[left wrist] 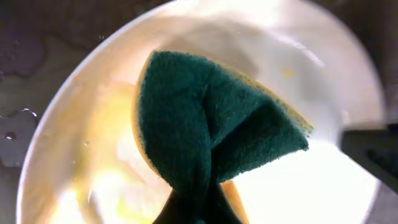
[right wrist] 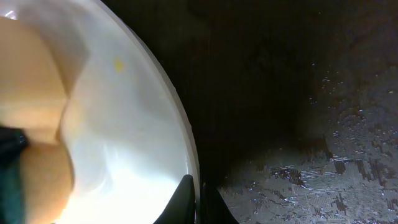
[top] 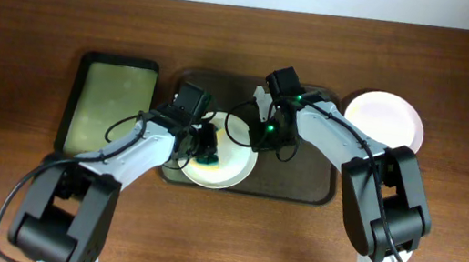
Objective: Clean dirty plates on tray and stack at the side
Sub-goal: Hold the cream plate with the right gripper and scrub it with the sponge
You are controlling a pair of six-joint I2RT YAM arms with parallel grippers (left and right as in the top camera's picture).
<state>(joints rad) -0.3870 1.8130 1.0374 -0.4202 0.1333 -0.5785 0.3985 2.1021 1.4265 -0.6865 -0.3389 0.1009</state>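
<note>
A white plate (top: 225, 168) with yellow smears lies on the left part of the dark brown tray (top: 305, 185). My left gripper (top: 205, 150) is shut on a green and yellow sponge (left wrist: 211, 134) and presses it on the plate's inside (left wrist: 93, 180). My right gripper (top: 263, 135) is shut on the plate's right rim (right wrist: 189, 155), one finger inside and one outside. A clean pale plate (top: 385, 118) lies on the table to the right of the tray. A third plate is not in view.
A smaller black tray with a yellow-green inside (top: 111, 103) lies left of the brown tray. The brown tray's floor is wet, seen in the right wrist view (right wrist: 323, 168). The table's far edge meets a white wall.
</note>
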